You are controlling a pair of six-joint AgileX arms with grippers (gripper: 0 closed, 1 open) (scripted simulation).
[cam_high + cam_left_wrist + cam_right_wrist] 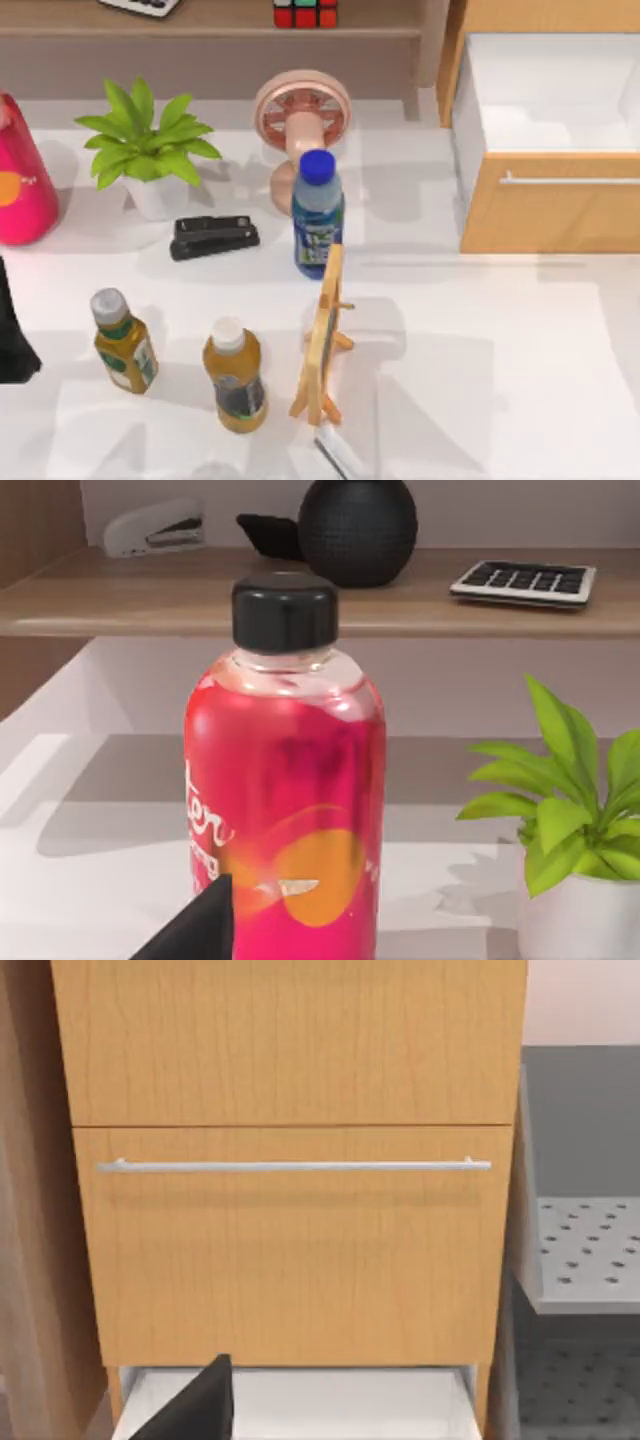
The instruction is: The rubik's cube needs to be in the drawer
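The drawer (545, 100) is pulled open with only white inside, far right of the left hand (15, 330), the rubik's cube (305, 12) sits on the shelf (200, 30), and I cannot tell either hand's grip.

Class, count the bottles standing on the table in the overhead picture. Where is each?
4. Pink bottle at the left edge; blue-capped bottle near the centre; two amber bottles in front. Others may be hidden.

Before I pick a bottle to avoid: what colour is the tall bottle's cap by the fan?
Blue cap, top view.
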